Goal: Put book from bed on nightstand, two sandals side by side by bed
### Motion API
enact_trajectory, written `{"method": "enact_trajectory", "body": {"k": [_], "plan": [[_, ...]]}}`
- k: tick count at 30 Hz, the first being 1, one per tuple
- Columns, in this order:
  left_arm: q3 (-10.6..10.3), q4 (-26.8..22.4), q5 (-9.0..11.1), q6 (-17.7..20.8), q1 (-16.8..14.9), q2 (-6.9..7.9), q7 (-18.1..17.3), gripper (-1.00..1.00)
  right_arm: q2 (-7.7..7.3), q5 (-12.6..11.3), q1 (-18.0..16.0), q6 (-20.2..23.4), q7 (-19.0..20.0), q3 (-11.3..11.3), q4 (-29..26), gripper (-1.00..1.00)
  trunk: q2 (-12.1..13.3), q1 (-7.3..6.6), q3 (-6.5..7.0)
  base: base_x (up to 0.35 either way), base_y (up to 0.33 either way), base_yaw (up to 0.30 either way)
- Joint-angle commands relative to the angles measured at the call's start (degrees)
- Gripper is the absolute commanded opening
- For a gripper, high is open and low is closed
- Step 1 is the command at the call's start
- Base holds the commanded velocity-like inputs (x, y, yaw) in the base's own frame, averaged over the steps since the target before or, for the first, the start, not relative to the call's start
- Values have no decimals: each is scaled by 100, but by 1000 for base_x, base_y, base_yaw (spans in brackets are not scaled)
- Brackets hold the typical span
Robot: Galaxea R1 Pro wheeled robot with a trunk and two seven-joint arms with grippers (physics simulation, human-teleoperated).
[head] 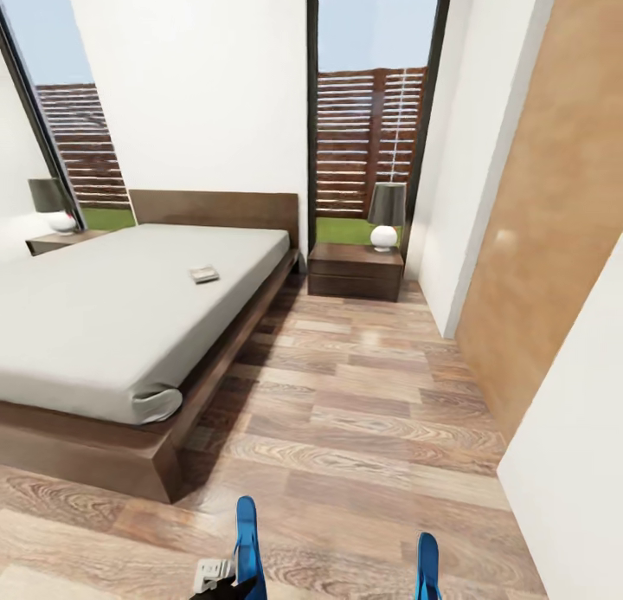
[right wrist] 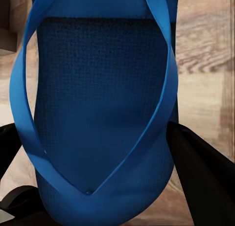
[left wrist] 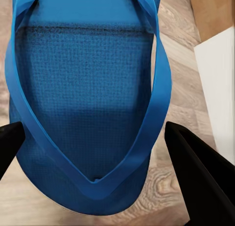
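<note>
My left hand [left wrist: 93, 138] is clamped on one sandal [left wrist: 88, 89], my right hand [right wrist: 93, 138] on the other sandal [right wrist: 98, 99], both could slip out short of the bed [head: 112, 323], where the book [head: 204, 274] waits.

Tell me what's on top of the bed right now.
On the bed, the book lies flat on the pale mattress, toward the headboard on the side nearest the nightstand. The bed's near-left part is cut off by the frame.
</note>
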Motion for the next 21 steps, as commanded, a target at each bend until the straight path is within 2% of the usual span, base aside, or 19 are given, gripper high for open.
{"method": "enact_trajectory", "body": {"k": [1, 14, 17, 21], "plan": [[-45, 4, 21, -53, -2, 3, 7, -100, 0, 16, -4, 1, 16, -31, 8, -100, -2, -1, -5, 0, 0, -285], [-49, 4, 13, -53, -2, -2, 4, -100, 0, 16, -4, 1, 16, -33, 9, -100, -2, -1, -5, 0, 0, -276], [-49, 4, 13, -53, -2, -2, -1, -100, 0, 16, -4, 1, 19, -33, 9, -100, -2, -1, -5, 0, 0, -187], [-49, 4, 13, -53, -2, -2, -2, -100, 0, 16, -4, 1, 20, -33, 8, -100, -2, -1, -5, 0, 0, -40]]}}
